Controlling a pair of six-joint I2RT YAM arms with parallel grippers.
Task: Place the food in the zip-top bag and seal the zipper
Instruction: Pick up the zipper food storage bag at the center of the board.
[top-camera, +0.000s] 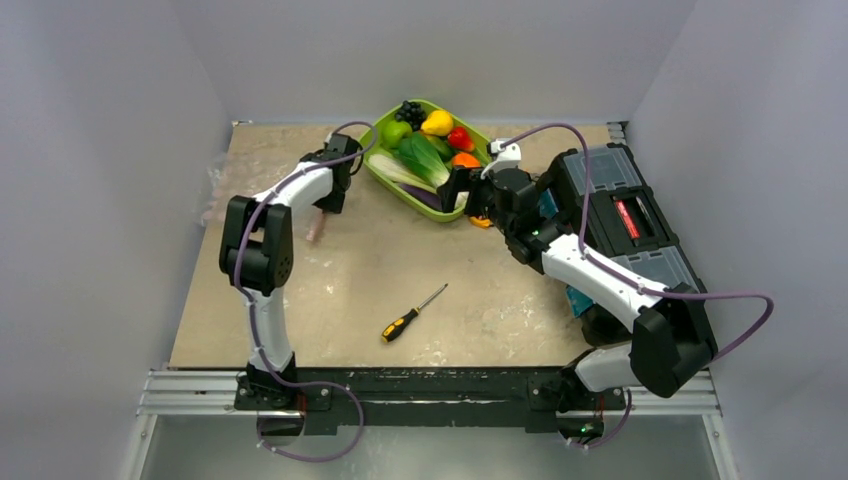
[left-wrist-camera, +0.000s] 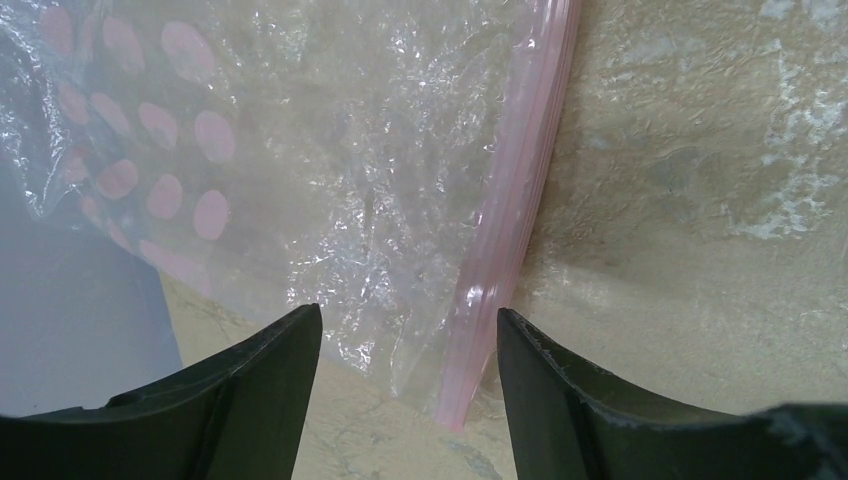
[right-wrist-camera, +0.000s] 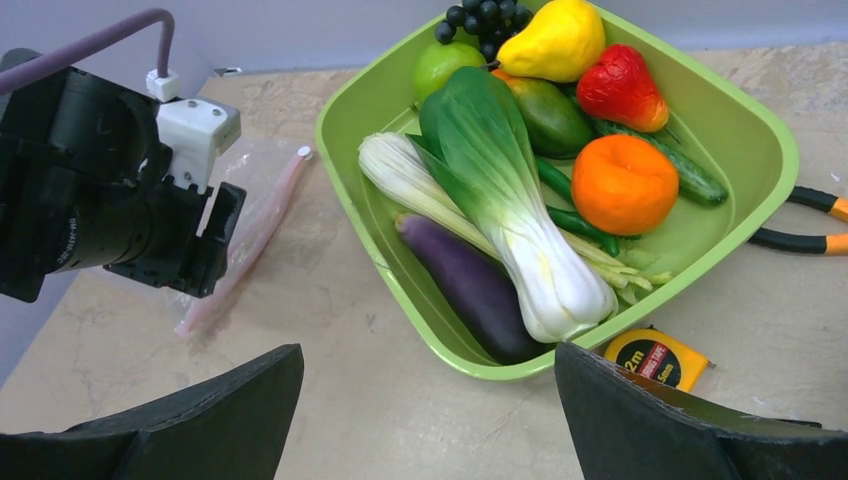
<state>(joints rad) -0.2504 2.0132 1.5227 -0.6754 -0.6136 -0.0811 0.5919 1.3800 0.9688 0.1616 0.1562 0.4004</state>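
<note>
The food lies in a lime-green tray (top-camera: 378, 172) at the back: dark grapes (right-wrist-camera: 478, 18), green apple (right-wrist-camera: 440, 65), yellow pear (right-wrist-camera: 555, 40), red strawberry (right-wrist-camera: 620, 88), orange (right-wrist-camera: 624, 183), cucumber (right-wrist-camera: 685, 172), bok choy (right-wrist-camera: 500, 190) and purple eggplant (right-wrist-camera: 470, 285). The clear zip-top bag (left-wrist-camera: 380, 150) lies flat at the far left (top-camera: 250, 165), empty. Its pink zipper (left-wrist-camera: 510, 200) runs along the right edge. My left gripper (left-wrist-camera: 410, 330) is open, just above the bag's near corner, with the zipper's end between the fingers. My right gripper (right-wrist-camera: 430, 365) is open and empty over the table at the tray's near rim.
A black-and-yellow screwdriver (top-camera: 412, 313) lies mid-table near the front. A black toolbox (top-camera: 620, 215) fills the right side. A yellow tape measure (right-wrist-camera: 655, 360) and orange-handled pliers (right-wrist-camera: 800, 220) lie beside the tray. Grey walls close in on three sides.
</note>
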